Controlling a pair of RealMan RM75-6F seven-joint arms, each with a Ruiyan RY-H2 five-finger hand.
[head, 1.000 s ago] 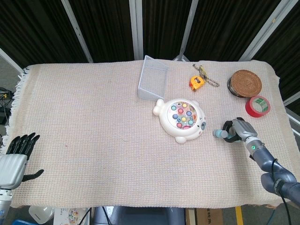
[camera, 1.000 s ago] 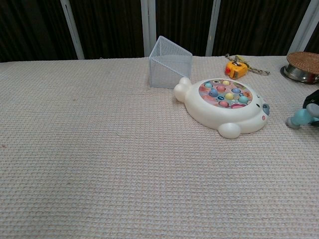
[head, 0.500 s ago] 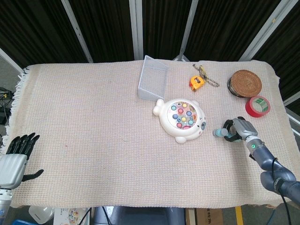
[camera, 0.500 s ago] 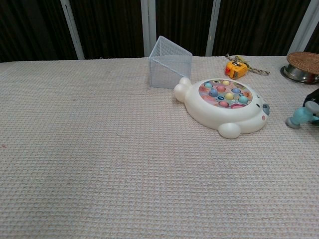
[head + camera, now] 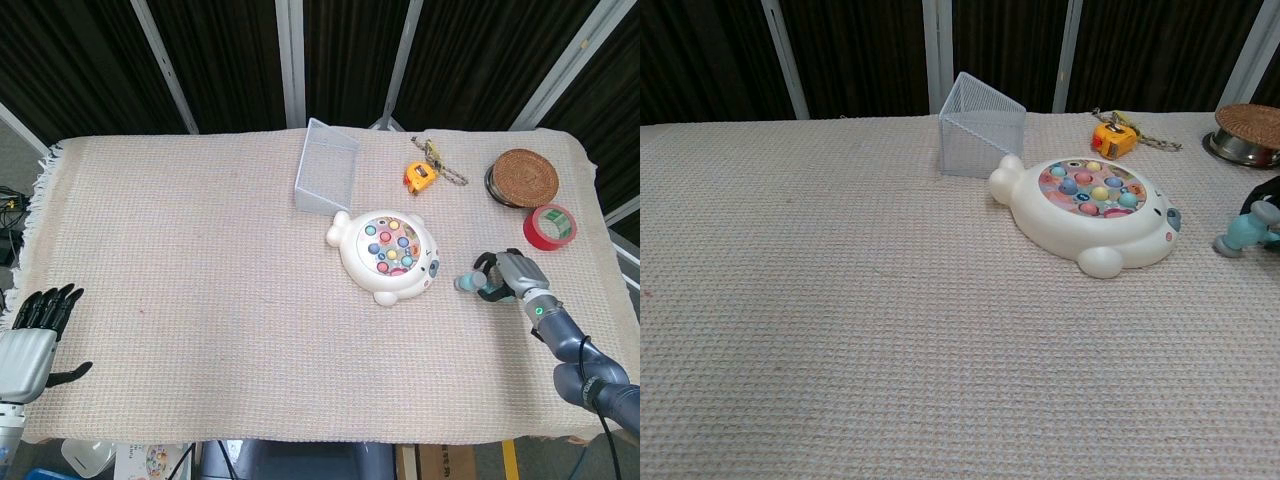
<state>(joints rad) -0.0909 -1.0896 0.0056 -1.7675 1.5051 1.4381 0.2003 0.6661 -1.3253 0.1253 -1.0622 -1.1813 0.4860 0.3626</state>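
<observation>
Right hand (image 5: 508,274): fingers opening around a small light-blue toy piece (image 5: 472,285), low over the woven cloth (image 5: 180,250), just right of the fishing-game toy (image 5: 388,255).
Left hand (image 5: 35,335): empty, fingers spread, at the near left edge.
Progress: piece on the cloth; hand opening to let it go.
Views: only the head view shows the left hand and red tape roll (image 5: 551,226).

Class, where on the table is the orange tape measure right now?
In the head view the orange tape measure lies toward the table's far right, between the clear mesh basket and the woven coaster, just beyond the white fishing-game toy.
</observation>
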